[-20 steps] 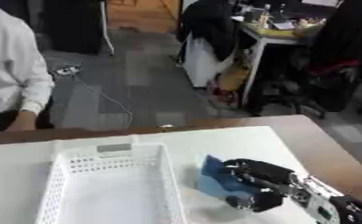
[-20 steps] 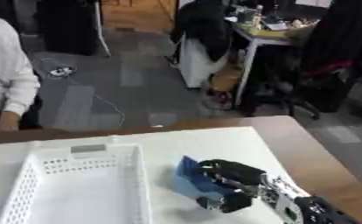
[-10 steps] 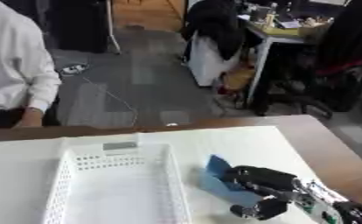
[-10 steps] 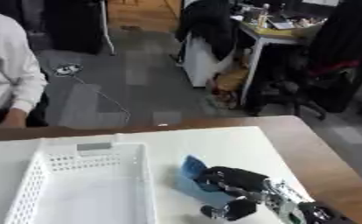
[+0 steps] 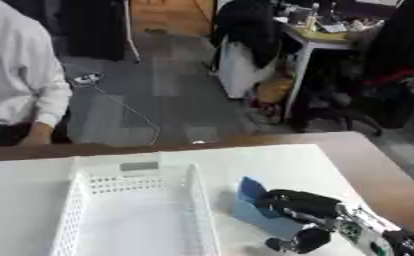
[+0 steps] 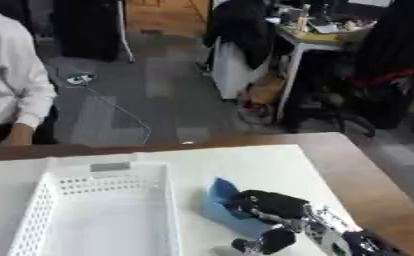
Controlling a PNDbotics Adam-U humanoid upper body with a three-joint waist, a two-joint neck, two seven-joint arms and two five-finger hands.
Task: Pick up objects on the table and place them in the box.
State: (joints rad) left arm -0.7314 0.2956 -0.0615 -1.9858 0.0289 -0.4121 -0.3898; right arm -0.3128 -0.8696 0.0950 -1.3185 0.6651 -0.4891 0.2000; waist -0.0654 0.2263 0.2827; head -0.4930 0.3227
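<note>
The right hand is reaching over a blue object near the counter's right edge, just beside the white box.

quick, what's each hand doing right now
Left hand: not in view.
Right hand: fingers open over the blue object, just right of the white box.

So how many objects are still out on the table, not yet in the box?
1: a blue object right of the white box, with the right hand open over it. The box looks empty; the hand may hide something smaller.
</note>
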